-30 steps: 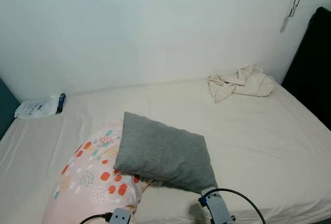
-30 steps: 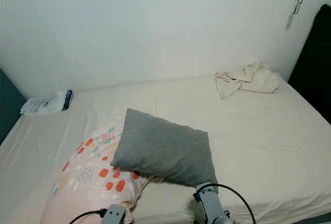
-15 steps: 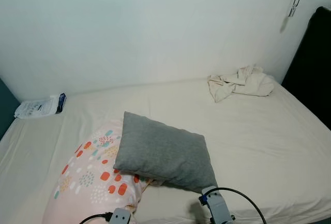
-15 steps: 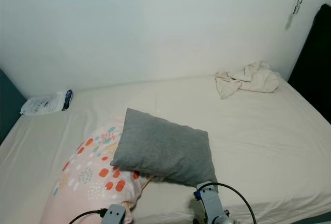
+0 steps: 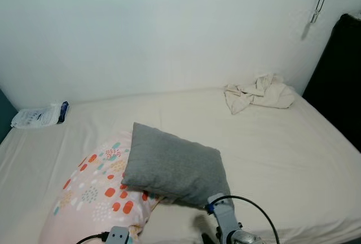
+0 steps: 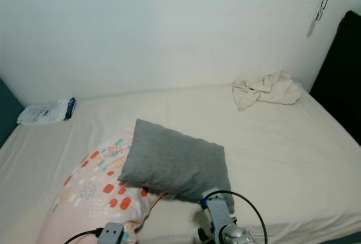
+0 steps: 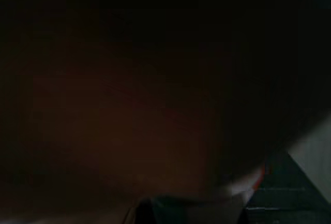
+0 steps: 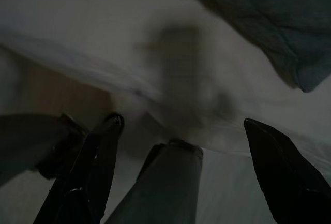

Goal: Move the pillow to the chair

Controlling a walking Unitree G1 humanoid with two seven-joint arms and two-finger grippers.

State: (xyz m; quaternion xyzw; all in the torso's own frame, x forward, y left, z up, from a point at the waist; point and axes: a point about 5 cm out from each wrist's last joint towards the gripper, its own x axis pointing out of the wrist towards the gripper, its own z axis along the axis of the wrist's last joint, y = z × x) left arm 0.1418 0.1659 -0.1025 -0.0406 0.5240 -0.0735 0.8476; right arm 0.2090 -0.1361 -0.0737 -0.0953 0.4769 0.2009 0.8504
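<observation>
On the bed (image 5: 282,142), the grey pillow (image 5: 172,167) lies partly over a patterned pink pillow (image 5: 96,190). Just beyond the right gripper (image 8: 181,131), whose fingers (image 8: 98,162) spread wide, sits the grey pillow's corner. Left gripper's fingers: cannot tell in the dark.

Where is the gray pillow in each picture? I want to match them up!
Left eye view: gray pillow sits low and a bit left of middle, lying on the spotted pink pillow.
Right eye view: same spot on the bed, pillow at.
Right wrist view: its dark corner shows beyond the open right gripper.
Left wrist view: too dark to tell.
Shared landmark: the pillow's near corner beside the right arm.
</observation>
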